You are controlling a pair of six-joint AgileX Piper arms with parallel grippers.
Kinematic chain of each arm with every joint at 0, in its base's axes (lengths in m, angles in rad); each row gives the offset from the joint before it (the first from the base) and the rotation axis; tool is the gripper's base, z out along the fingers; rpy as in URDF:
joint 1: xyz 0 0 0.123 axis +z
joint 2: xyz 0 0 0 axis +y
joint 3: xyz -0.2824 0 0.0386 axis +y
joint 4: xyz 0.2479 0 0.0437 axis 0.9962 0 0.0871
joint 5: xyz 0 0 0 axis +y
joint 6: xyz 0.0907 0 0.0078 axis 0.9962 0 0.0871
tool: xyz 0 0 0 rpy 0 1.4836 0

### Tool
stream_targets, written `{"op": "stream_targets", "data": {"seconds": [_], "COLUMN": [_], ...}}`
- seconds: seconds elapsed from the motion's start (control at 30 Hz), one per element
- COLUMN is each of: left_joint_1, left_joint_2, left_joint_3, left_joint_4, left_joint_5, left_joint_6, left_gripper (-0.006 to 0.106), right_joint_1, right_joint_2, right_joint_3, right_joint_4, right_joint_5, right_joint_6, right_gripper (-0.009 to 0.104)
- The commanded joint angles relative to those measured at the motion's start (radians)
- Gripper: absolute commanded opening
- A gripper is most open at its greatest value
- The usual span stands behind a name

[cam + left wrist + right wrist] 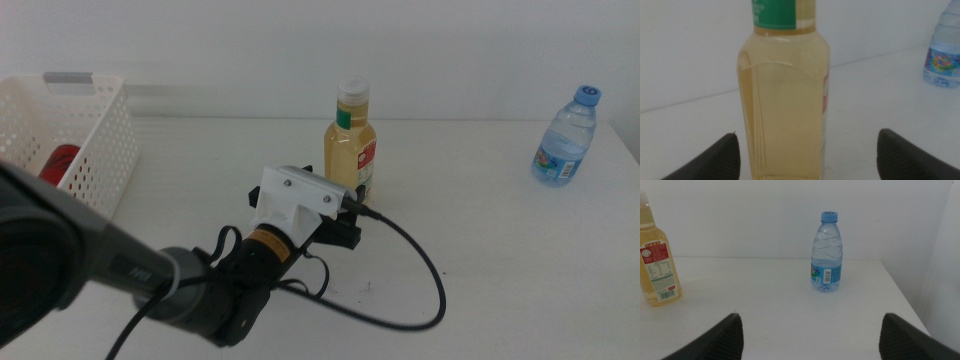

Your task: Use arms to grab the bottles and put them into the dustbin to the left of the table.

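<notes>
Left arm fills the near foreground of the middle view, reaching in from the left; its left gripper [345, 228] is just short of the yellow-liquid bottle [351, 148]. Wrist view confirms: jaws spread wide, the bottle just ahead of them, neither visibly touching it, so nothing is grasped yet. Bottle stands upright at mid-table, white cap on, squarely in front of the jaws; likely placed so for a side pinch on the body. Judged step: final approach before closing. Right gripper [810, 330] is out of the middle view, jaws also apart and empty, looking across the table [500, 260] at the small water bottle [826, 252], upright, blue cap, well apart from it near the far right edge. Far left, the dustbin [95, 140] stands at the table's edge; something red, probably the cola can [60, 162], shows through its open top.
</notes>
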Motion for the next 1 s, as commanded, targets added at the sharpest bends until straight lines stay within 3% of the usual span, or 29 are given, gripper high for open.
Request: {"op": "stream_targets", "data": {"seconds": [0.0, 0.27, 0.8, 0.87, 0.97], "left_joint_1": [0.022, 0.091, 0.101, 0.101, 0.102], "left_joint_2": [0.036, 0.104, 0.298, 0.304, 0.302], "left_joint_3": [-0.052, -0.182, -0.434, -0.444, -0.444], "left_joint_4": [0.027, 0.181, 0.199, 0.189, 0.209], "left_joint_5": [0.018, 0.100, 0.158, 0.175, 0.196], "left_joint_6": [-0.039, -0.099, -0.115, -0.115, -0.108], "left_gripper": [0.094, 0.094, 0.094, 0.089, 0.064], "right_joint_1": [-0.004, -0.004, -0.004, -0.004, -0.004], "right_joint_2": [-0.004, -0.004, -0.004, -0.004, -0.004], "right_joint_3": [0.003, 0.003, 0.003, 0.003, 0.003], "right_joint_4": [-0.009, -0.009, -0.009, -0.009, -0.009], "right_joint_5": [-0.012, -0.012, -0.012, -0.012, -0.012], "right_joint_6": [-0.006, -0.006, -0.006, -0.006, -0.006], "right_gripper": [0.093, 0.093, 0.093, 0.093, 0.093]}}
